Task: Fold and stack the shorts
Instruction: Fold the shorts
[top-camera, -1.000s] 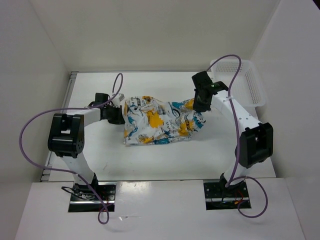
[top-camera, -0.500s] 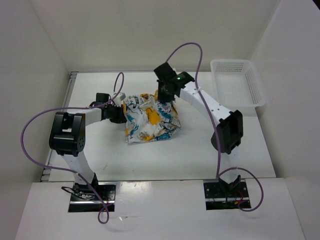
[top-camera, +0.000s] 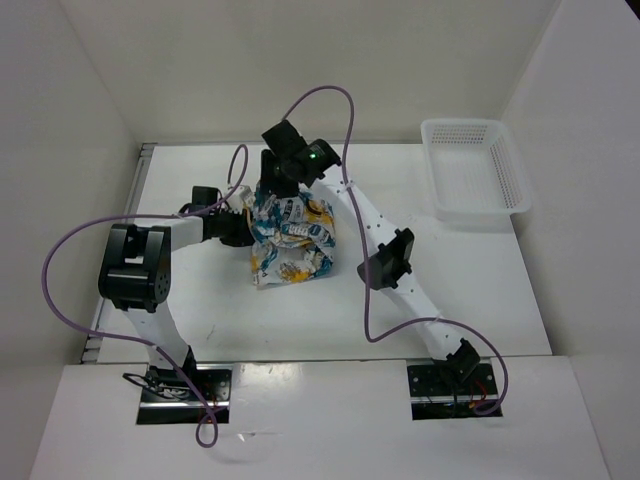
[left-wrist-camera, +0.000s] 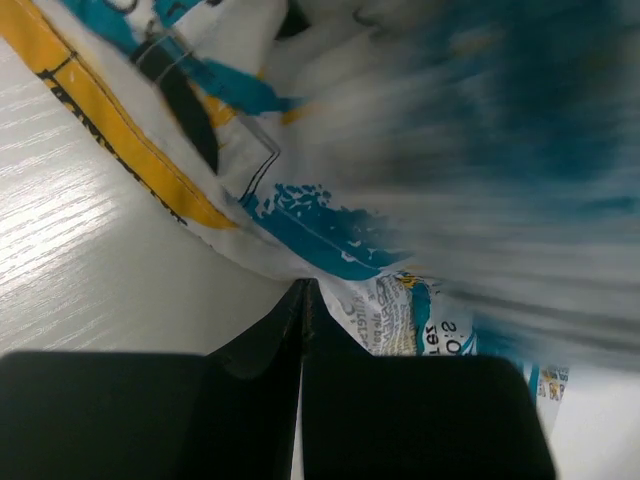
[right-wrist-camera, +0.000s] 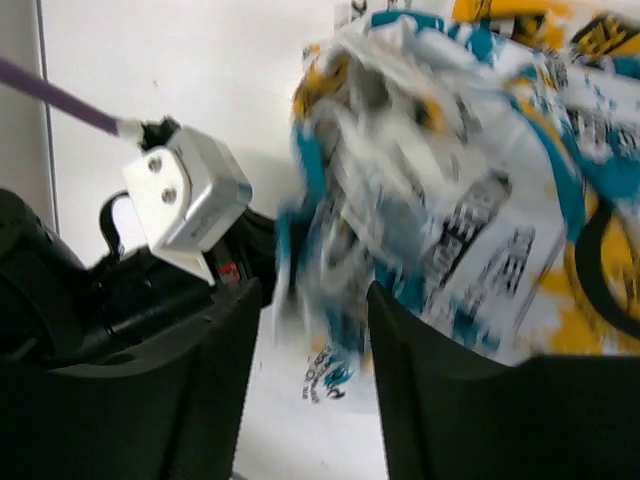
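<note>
The shorts (top-camera: 291, 243), white with yellow and teal splashes, lie folded over into a narrow bundle left of the table's middle. My left gripper (top-camera: 233, 228) is at their left edge, its jaws pressed together with the hem pinched at their tips (left-wrist-camera: 303, 286). The fabric (left-wrist-camera: 330, 220) fills the left wrist view above them. My right gripper (top-camera: 276, 190) hovers over the bundle's far left corner, close to the left gripper. It stands open (right-wrist-camera: 312, 295), and a blurred fold of the shorts (right-wrist-camera: 480, 200) hangs loose between its fingers.
A white mesh basket (top-camera: 475, 165) stands at the back right of the table. The right arm stretches diagonally across the table from its base. The left arm's wrist camera housing (right-wrist-camera: 185, 200) lies right beside the right gripper.
The right arm swept left, carrying the shorts' right end over onto the left half. Its jaws, shut on the fabric before, now stand open. The left gripper has not moved.
</note>
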